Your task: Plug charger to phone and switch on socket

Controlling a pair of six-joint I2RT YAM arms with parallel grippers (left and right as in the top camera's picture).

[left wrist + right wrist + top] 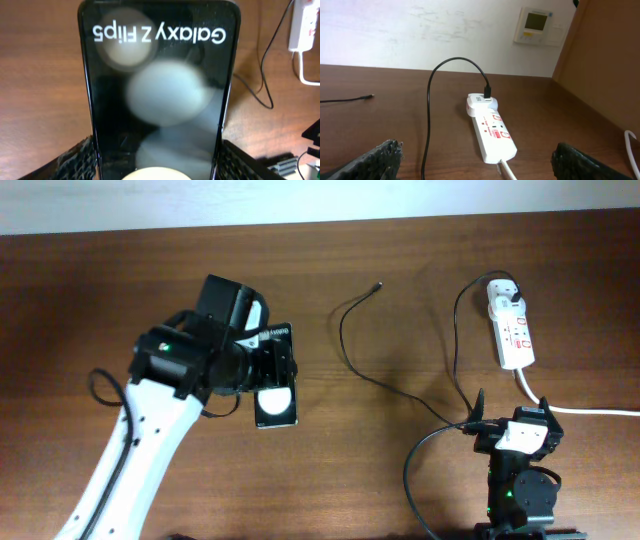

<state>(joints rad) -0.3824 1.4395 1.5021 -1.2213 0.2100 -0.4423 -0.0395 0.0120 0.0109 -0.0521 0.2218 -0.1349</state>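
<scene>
The black phone (277, 405) fills the left wrist view (160, 75), with "Galaxy Z Flip5" lettering and round white reflections. My left gripper (268, 370) (157, 167) is shut on the phone's two long edges. The charger's thin black cable (350, 355) (429, 100) runs from its white adapter (505, 302) (482, 102), plugged into the white socket strip (517, 335) (495, 132), to its loose metal-tipped plug (378, 283) (369, 96) on the table. My right gripper (510, 435) (477, 155) is open and empty, just short of the socket's near end.
The socket's thick white cord (580, 412) runs off to the right. A wall thermostat (536, 25) and a wooden side panel (605, 65) stand behind the table. The socket and the cable also show at the right of the left wrist view (305, 25).
</scene>
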